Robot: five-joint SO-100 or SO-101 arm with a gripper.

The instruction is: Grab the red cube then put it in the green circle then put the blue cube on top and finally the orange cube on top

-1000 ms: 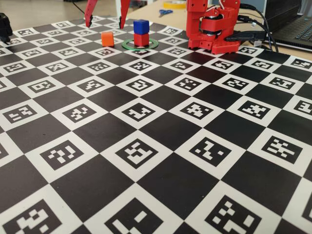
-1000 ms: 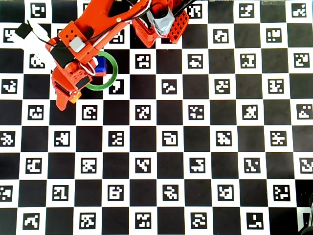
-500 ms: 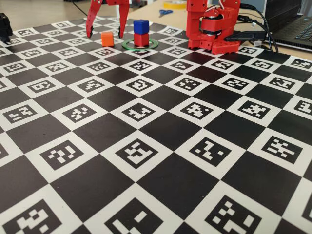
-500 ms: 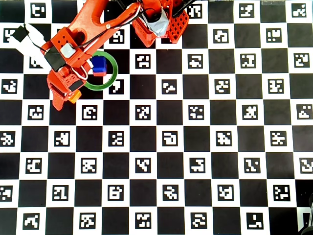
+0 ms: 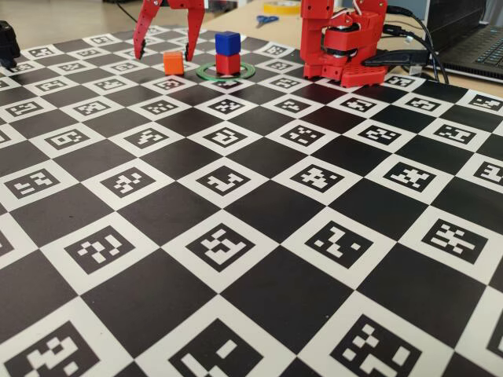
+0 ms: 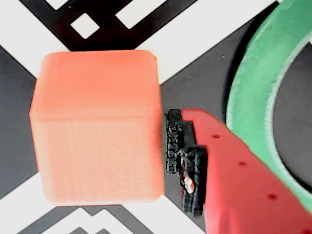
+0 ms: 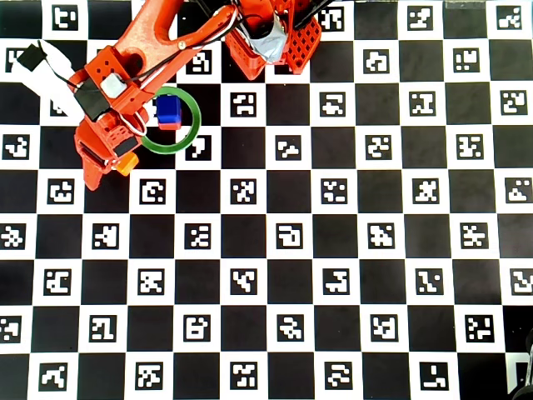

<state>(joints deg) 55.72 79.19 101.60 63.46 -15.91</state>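
In the fixed view the gripper now sits lower, its spread fingers reaching the board on either side of the orange cube. In the overhead view the arm shifts slightly toward 9 o'clock.

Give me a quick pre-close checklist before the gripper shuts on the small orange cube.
1. Small orange cube between the open gripper fingers: ok.
2. Black-padded finger beside the cube's face in the wrist view: ok; contact cannot tell.
3. Other finger position relative to the cube: cannot tell.
4. Small blue cube stacked on the small red cube: ok.
5. Stack inside the flat green circle: ok.
6. Finger clear of the circle: cannot tell.
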